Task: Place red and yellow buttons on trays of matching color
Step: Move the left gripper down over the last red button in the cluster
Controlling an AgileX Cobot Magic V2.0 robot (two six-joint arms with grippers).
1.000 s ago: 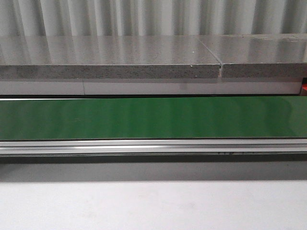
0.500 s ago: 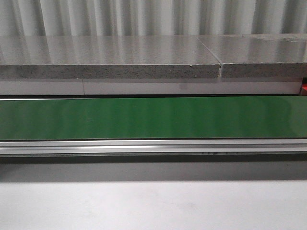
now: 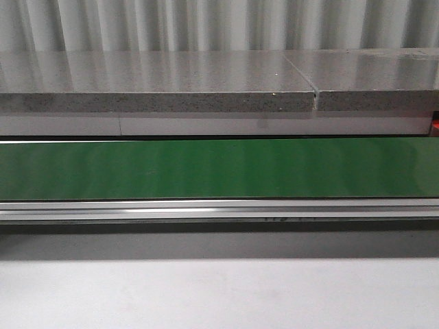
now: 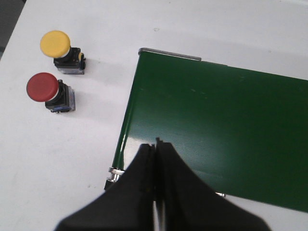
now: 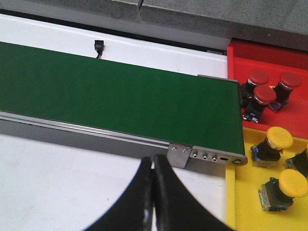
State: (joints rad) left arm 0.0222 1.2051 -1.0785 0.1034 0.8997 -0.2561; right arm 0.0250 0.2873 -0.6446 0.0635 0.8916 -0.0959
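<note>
Buttons, one red (image 4: 42, 87) and one yellow (image 4: 55, 43), wait on the table beside the green belt (image 4: 216, 139), so the left gripper (image 4: 156, 144), fingers together, must likely open to fetch one.

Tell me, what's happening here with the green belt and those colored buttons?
Nothing is being held just now. Both arms hover with each tool closed: the left tool over one end of the green conveyor belt, the right tool near the other end. A red button and a yellow button wait on the white table. Three red ones sit in the red tray, three yellow in the yellow tray.
</note>
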